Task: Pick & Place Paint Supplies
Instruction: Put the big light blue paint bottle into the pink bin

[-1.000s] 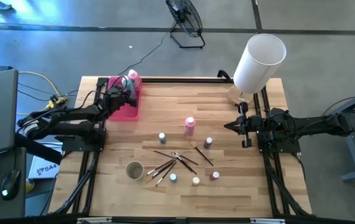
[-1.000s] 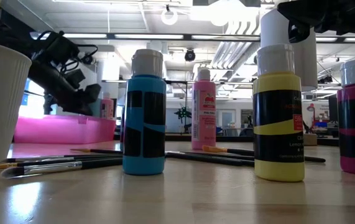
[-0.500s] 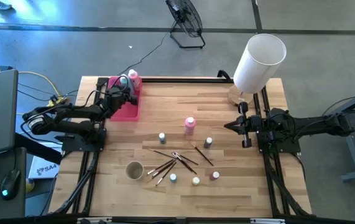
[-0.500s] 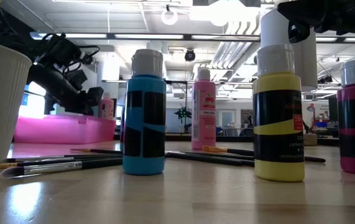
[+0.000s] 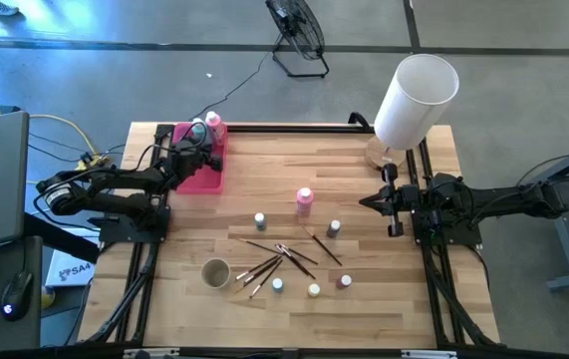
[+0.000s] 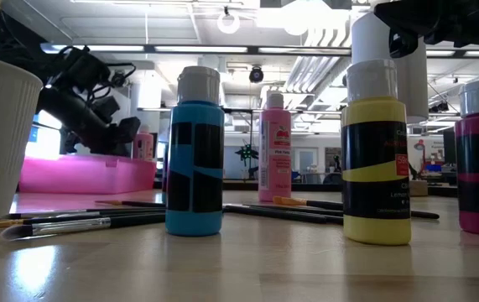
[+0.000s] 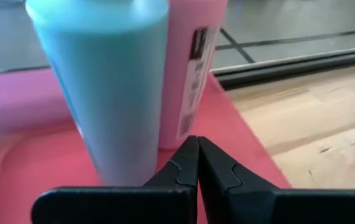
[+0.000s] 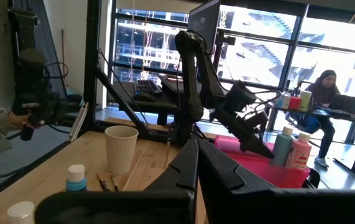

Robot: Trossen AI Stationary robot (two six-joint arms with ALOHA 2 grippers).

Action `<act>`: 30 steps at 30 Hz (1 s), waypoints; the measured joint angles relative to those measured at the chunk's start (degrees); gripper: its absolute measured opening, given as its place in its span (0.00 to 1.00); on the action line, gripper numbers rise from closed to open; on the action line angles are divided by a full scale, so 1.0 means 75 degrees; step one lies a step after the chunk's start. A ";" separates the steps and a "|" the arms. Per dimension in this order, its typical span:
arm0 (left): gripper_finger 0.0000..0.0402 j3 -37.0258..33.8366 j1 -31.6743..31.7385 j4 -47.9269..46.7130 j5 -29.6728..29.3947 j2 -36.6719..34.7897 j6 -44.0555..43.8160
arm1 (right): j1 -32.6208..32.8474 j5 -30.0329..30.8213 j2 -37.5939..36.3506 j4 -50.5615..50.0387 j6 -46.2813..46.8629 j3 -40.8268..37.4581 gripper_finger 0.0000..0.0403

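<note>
**Hovering over the tray, two bottles already home**

Backing off a touch, the left gripper (image 7: 197,163) sits with its fingers pressed together and nothing between them, just in front of the teal bottle (image 7: 106,81) and a pink bottle (image 7: 193,65), both upright and side by side in the pink tray (image 5: 204,179). Compared with a second ago, the left arm has drawn its elbow in and the gripper has edged slightly along the tray; over the last half second almost nothing moves. My read: that delivery is finished and the arm is staying by the bottles for now.

And there's plenty left! Out on the table (image 5: 404,299) the second pink bottle (image 5: 305,199) stands alone near the middle. Around it, well apart from the tray, sit the small bottles (image 5: 260,219), and the brushes (image 5: 282,257) lie in a loose crisscross beside a paper cup (image 5: 214,272). None of it has shifted.

Over on the far side, the right gripper (image 5: 368,201) waits above the table edge below the white lampshade (image 5: 416,100), fingers closed and empty.

Two bottles placed, several to go, with brushes untouched.
</note>
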 joint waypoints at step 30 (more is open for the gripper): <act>0.00 0.0000 0.0390 0.0593 0.0071 -0.0003 0.0371 | 0.0000 -0.0002 0.0000 0.0001 0.0006 0.0000 0.01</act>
